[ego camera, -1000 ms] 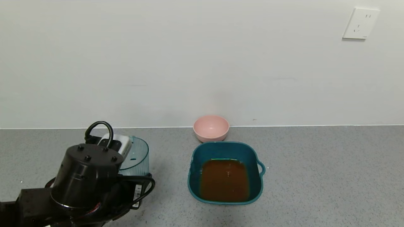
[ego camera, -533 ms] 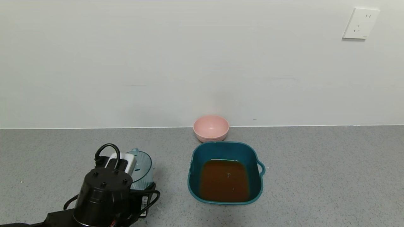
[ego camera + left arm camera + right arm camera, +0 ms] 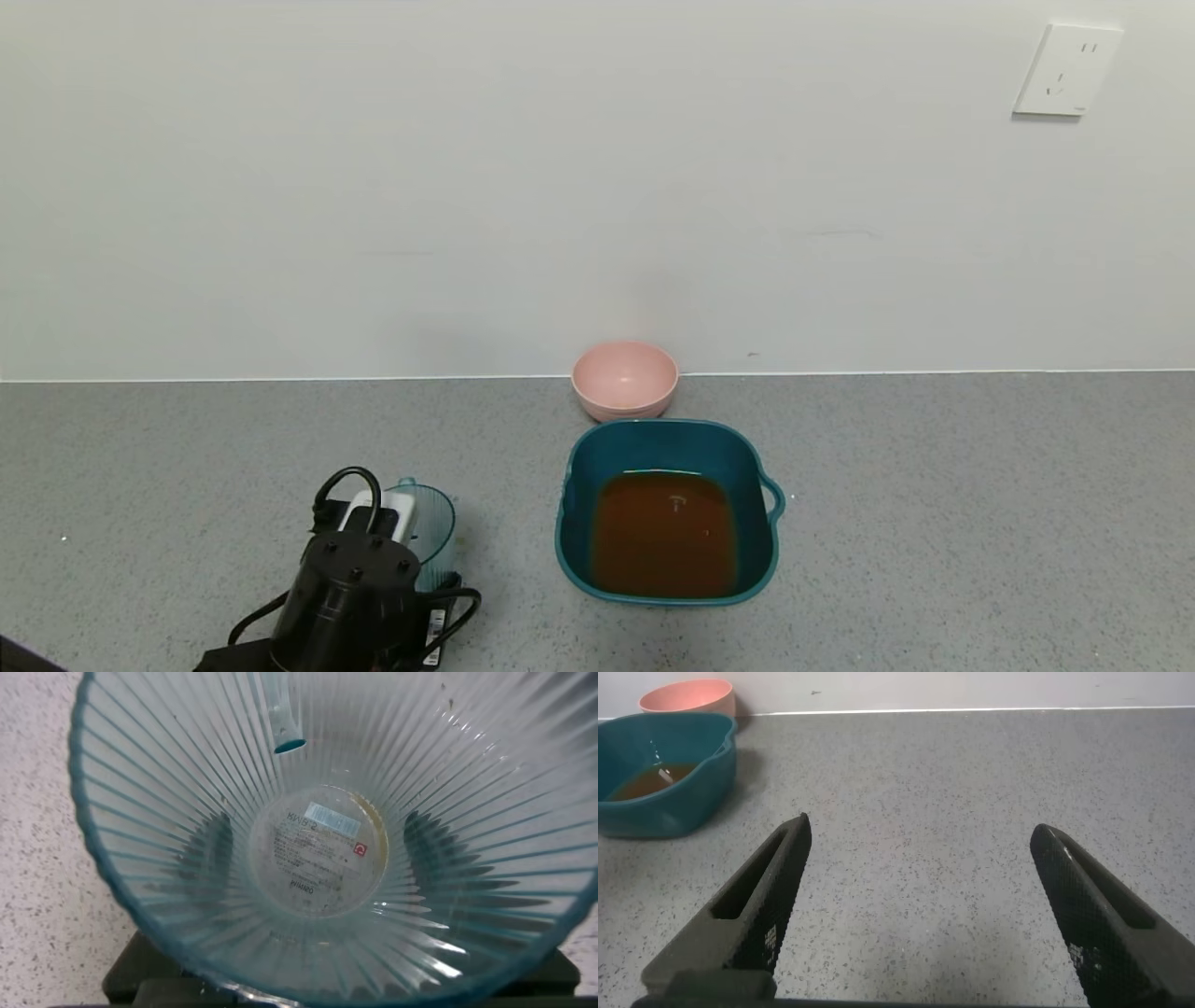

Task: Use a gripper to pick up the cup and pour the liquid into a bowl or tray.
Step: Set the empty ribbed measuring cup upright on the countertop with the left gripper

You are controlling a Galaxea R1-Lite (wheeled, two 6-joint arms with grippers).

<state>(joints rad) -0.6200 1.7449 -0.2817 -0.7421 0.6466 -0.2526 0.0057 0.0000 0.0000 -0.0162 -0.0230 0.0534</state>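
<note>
My left gripper point(image 3: 322, 849) is shut on the cup point(image 3: 437, 534), a ribbed pale blue cup held upright at the counter's front left, left of the basin. Its black wrist point(image 3: 350, 588) hides most of the cup in the head view. The left wrist view looks down into the cup point(image 3: 318, 849); it is empty, and dark fingers point(image 3: 210, 849) show through its walls on both sides. I cannot tell whether the cup touches the counter. The teal basin point(image 3: 653, 439) holds the orange-brown liquid point(image 3: 665, 532). My right gripper point(image 3: 920, 868) is open over bare counter, out of the head view.
A pink bowl point(image 3: 624, 378) stands against the wall just behind the basin. Both show far off in the right wrist view, the basin point(image 3: 663, 789) and the pink bowl point(image 3: 687, 695). A wall socket point(image 3: 1067, 70) is at the upper right. Grey counter lies right of the basin.
My left arm has moved down and back toward the front edge, carrying the empty cup lower and slightly nearer the basin. The basin and pink bowl have not moved.
</note>
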